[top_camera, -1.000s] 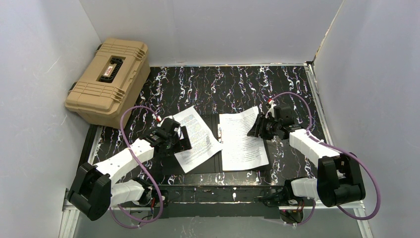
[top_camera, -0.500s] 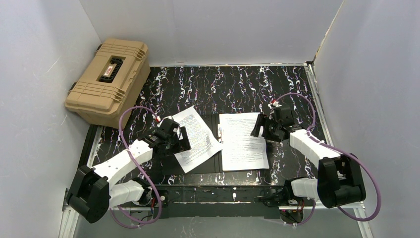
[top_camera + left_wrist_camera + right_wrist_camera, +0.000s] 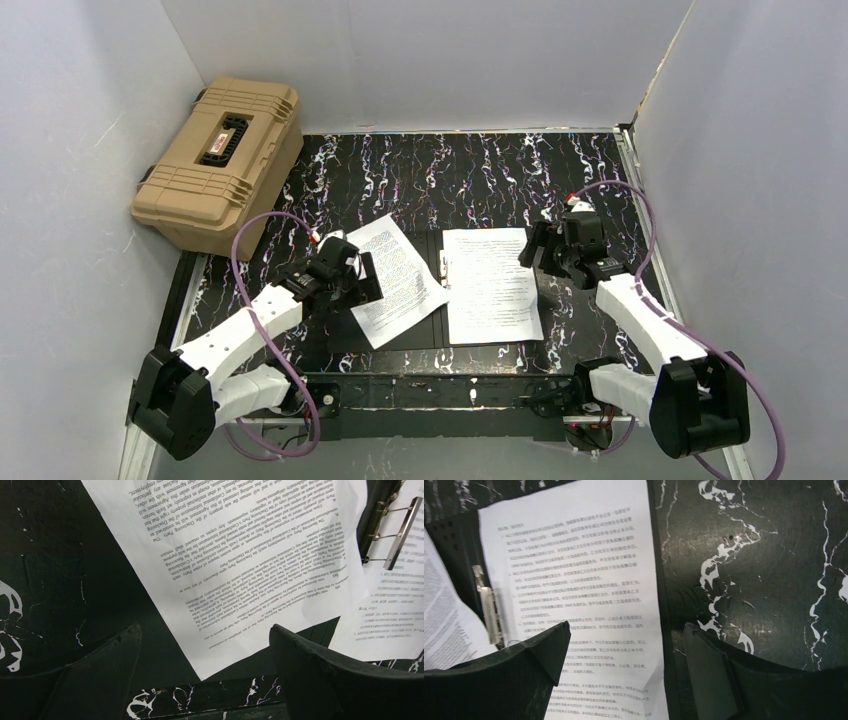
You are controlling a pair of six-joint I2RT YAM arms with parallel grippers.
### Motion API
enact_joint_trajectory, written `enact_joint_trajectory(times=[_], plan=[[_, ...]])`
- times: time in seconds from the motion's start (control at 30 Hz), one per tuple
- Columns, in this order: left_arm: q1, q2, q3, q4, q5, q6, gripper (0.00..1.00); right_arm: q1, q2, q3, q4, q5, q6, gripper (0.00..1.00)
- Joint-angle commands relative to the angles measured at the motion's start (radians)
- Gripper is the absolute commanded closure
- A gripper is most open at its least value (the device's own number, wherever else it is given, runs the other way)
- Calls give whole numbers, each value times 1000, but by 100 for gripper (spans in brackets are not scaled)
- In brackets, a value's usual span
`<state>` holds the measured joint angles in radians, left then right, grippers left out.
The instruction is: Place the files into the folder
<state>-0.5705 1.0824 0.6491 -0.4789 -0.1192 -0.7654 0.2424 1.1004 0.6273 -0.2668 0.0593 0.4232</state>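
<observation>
hanging low with its jaws spread wide and nothing between them, the left gripper (image 3: 205, 680) sits over the near corner of the skewed sheet (image 3: 240, 555). that sheet lies across the left half of the open folder (image 3: 325, 338), toward the near edge of the tabletop (image 3: 450, 170). it is turned out of line, and its right corner reaches past the metal clip (image 3: 395, 530) at the spine to the edge of the second sheet (image 3: 584, 580). the right gripper (image 3: 624, 680) is likewise wide open and empty, above the right-hand edge of that second sheet, which lies square on the folder's right half.

the step in hand looks to be squaring the skewed sheet onto the folder. floppy paper lying flat gives the fingers no edge to pinch, so it would be better to set one pad lightly on it near that corner. from there, drag and swing it until its sides run with the folder's. too much pressure would likely buckle it, and a hasty push could shove its neighbour out of place. the right gripper could pin that one down meanwhile.
</observation>
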Motion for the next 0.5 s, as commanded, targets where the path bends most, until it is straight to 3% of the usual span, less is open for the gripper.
enact_joint_trajectory(times=[0.0,0.2,0.47], plan=[[8,-30,35,-26,-14,1,2,28,-49,74,53,-96,34,8],[16,-6,21,0,4,-15,2,204,3,141,151,-165,55,8],[55,-7,-5,30,-8,-50,2,438,240,305,213,-144,19,8]])
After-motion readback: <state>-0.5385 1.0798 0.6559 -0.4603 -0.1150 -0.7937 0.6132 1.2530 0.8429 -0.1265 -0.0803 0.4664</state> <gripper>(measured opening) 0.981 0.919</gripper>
